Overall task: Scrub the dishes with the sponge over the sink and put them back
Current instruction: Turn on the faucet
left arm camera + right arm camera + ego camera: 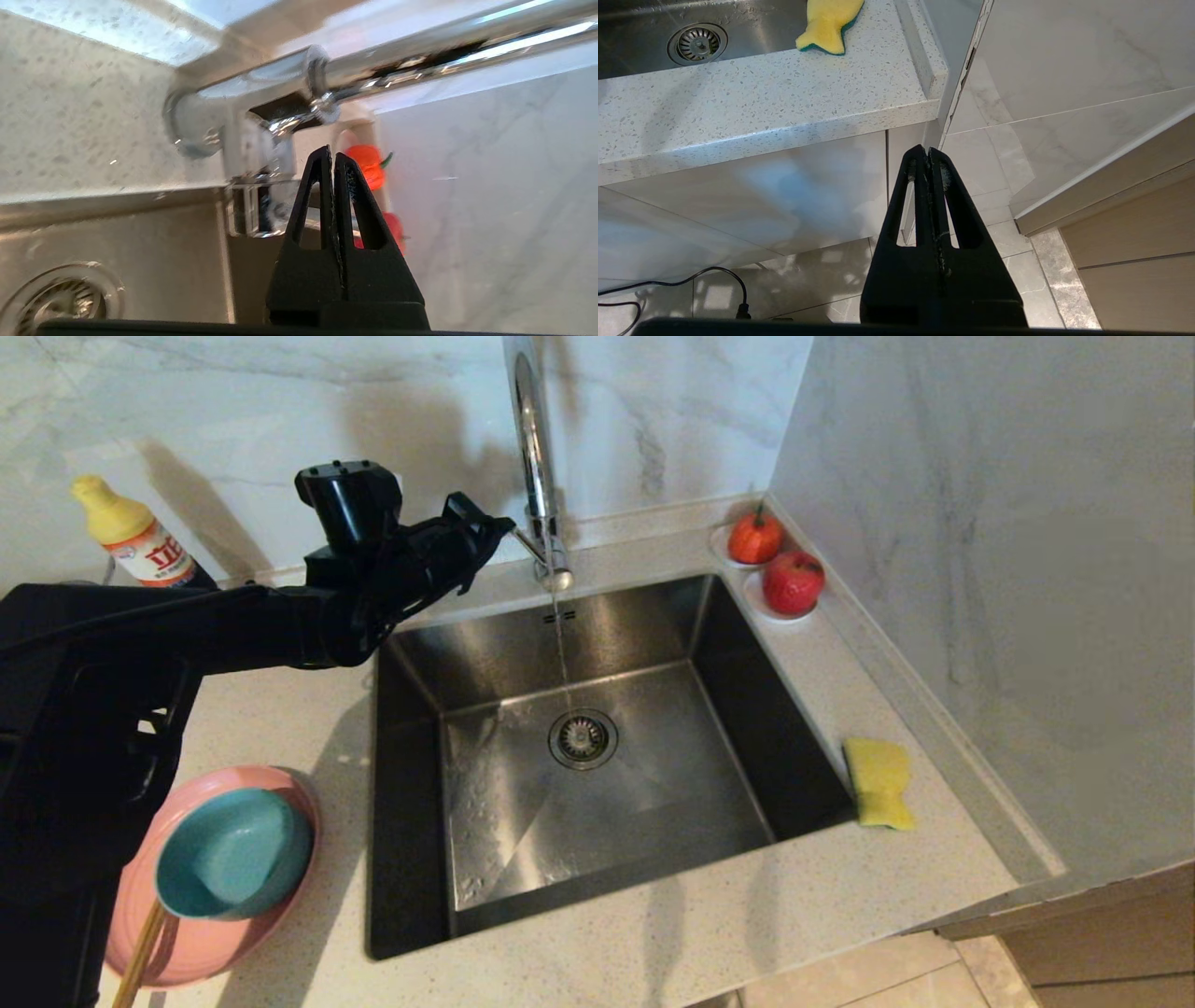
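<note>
Two dishes, matte pink plate (271, 933) under glossy teal bowl (233, 863), at eight o'clock; one waisted foam sponge (878, 781) at three; left gripper (332, 156) and right gripper (927, 151) both closed, empty.

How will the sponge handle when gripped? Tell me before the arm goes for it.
The sponge looks like soft yellow foam with a pinched waist, so it will probably squash and feel light. It lies flat on the counter beside the sink, so it is unlikely to roll. It looks dry, so probably not slippery yet.
</note>
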Motion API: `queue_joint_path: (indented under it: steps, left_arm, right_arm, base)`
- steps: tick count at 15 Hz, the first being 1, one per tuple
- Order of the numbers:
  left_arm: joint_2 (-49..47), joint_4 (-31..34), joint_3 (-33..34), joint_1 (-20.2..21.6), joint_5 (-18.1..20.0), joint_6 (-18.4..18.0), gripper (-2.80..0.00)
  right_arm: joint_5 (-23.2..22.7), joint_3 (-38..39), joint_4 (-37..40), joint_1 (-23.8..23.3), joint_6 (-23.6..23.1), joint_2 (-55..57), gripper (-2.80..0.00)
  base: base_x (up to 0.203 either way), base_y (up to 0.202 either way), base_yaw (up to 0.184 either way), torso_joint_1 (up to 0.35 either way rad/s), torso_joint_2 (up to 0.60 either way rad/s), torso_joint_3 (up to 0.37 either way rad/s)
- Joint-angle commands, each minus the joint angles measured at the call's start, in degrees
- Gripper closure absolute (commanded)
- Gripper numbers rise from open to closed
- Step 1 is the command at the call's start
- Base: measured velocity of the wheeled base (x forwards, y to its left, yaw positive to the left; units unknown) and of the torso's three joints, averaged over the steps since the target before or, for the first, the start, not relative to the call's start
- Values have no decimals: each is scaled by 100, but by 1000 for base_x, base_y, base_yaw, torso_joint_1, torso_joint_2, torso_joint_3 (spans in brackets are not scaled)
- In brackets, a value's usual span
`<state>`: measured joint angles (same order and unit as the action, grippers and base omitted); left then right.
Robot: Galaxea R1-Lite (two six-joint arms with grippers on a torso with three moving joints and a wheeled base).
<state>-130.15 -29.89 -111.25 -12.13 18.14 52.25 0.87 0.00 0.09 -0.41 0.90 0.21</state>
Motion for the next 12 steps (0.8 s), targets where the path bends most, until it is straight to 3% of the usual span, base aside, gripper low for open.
queue_joint_path:
  steps: [1, 12]
  left_arm:
    - [33, -77, 2, -35, 106, 48, 0]
    - [-20, -166, 55, -181, 269, 48, 0]
  right_arm:
    - [1, 5, 0, 6, 1, -3, 0]
    - [1, 1, 0, 1, -1, -3, 0]
  base:
    - [0, 0, 0, 0, 0, 0]
    - [0, 0, 0, 0, 0, 0]
